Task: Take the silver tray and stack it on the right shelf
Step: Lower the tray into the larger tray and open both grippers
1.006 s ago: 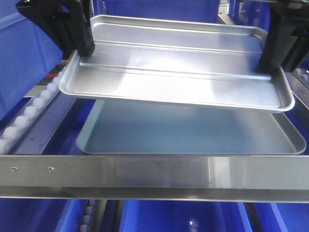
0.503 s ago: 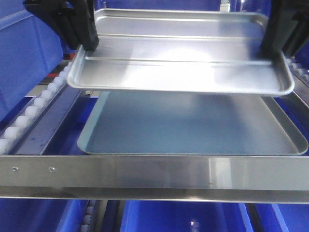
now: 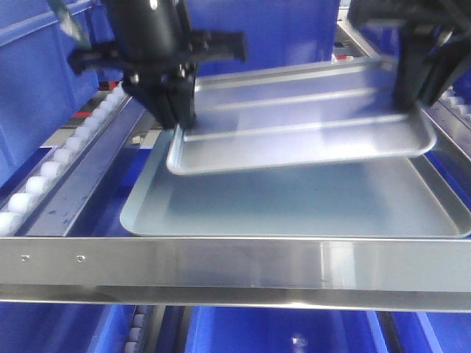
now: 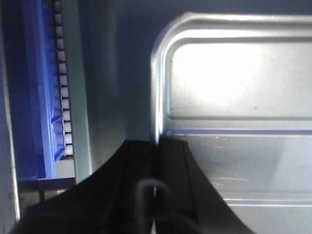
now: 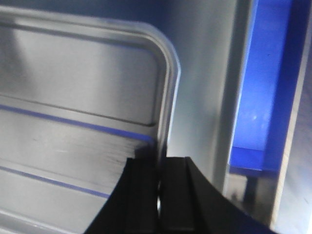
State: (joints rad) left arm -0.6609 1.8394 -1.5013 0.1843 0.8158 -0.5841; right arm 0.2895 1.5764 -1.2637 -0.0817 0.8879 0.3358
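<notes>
Left claw [image 3: 179, 123]: glossy black, bulky, rounded casing. Right claw [image 3: 409, 99]: black, angular, slab-sided.

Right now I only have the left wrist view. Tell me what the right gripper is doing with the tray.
Observer: The right gripper is shut on the silver tray, with its jaws pinching the rim of the right short side.
Operator: Give me what lies under the tray.
Observer: The front view shows a larger grey tray lying on the shelf, directly below it.
Operator: Report whether it hangs level.
Observer: It does not. Seen from the front, the end in the left gripper sits lower than the other end and is close to the grey tray. Blur hides whether they touch.
</notes>
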